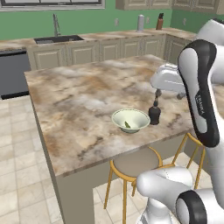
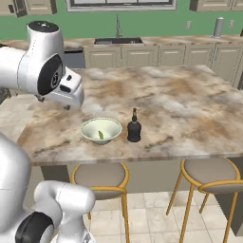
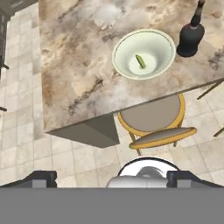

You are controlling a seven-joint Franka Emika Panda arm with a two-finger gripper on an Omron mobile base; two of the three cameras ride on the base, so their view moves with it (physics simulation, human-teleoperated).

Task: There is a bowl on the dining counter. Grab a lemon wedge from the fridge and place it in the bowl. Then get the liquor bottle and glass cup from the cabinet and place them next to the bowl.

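The pale bowl (image 1: 130, 117) (image 2: 100, 128) (image 3: 144, 53) rests near the front edge of the marble dining counter (image 1: 78, 100) (image 2: 190, 104) (image 3: 74, 65). A small yellow-green lemon wedge (image 1: 127, 125) (image 2: 100, 135) (image 3: 140, 61) lies inside it. Just to the bowl's right stands the dark liquor bottle (image 1: 154, 113) (image 2: 134, 129) (image 3: 190, 37), upright and apart from the bowl. My gripper (image 1: 169, 94) (image 2: 54, 103) (image 3: 113, 177) hangs high above the counter's near side, open, with nothing between its fingers. The glass cup and the fridge are out of view.
Round stools with yellow frames (image 1: 133, 164) (image 2: 99, 175) (image 3: 153, 116) are tucked under the counter's near edge. A wall counter with a sink (image 1: 57, 39) (image 2: 118, 41) and a grey canister (image 1: 140, 22) runs along the back. Beige upper cabinets (image 1: 144, 3) hang above it.
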